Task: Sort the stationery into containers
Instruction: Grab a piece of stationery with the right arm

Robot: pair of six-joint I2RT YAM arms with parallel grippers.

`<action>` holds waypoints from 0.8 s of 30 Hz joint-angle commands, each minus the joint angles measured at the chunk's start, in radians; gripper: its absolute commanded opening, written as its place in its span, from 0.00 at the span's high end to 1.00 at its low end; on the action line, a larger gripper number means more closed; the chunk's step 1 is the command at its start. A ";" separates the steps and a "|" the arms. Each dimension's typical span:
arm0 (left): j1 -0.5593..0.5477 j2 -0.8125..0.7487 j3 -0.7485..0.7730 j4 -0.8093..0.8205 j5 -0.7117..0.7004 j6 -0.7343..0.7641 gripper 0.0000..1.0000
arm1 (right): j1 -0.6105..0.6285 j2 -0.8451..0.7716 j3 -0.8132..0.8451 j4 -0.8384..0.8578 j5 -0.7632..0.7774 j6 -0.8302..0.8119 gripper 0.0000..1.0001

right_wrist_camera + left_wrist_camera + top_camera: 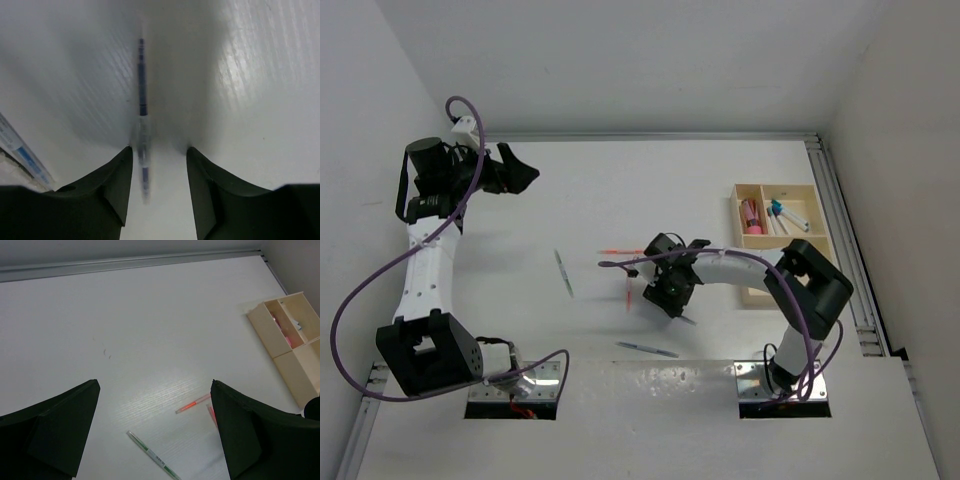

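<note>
My right gripper is low over the middle of the table, open. In the right wrist view a thin blue pen lies on the table between its fingers, close to the left one; the gripper is not closed on it. Loose pens lie around: a green one, two orange-red ones and a dark one. The wooden tray at the right holds a pink block and capped pens. My left gripper is open and empty, raised at the far left.
The left wrist view shows the green pen, an orange-red pen and the tray beyond its open fingers. Another pen with a blue label lies left of my right gripper. A metal rail runs along the table's right edge.
</note>
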 commanded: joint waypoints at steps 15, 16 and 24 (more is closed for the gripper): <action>0.011 -0.029 -0.010 0.047 -0.001 0.008 0.00 | 0.039 0.005 -0.101 0.155 0.170 -0.057 0.92; 0.010 -0.024 -0.013 0.059 0.002 0.007 0.00 | 0.037 -0.023 -0.107 0.151 0.164 -0.070 0.94; -0.088 0.003 -0.013 0.098 -0.006 0.072 0.00 | -0.073 -0.299 0.108 -0.241 -0.023 -0.286 1.00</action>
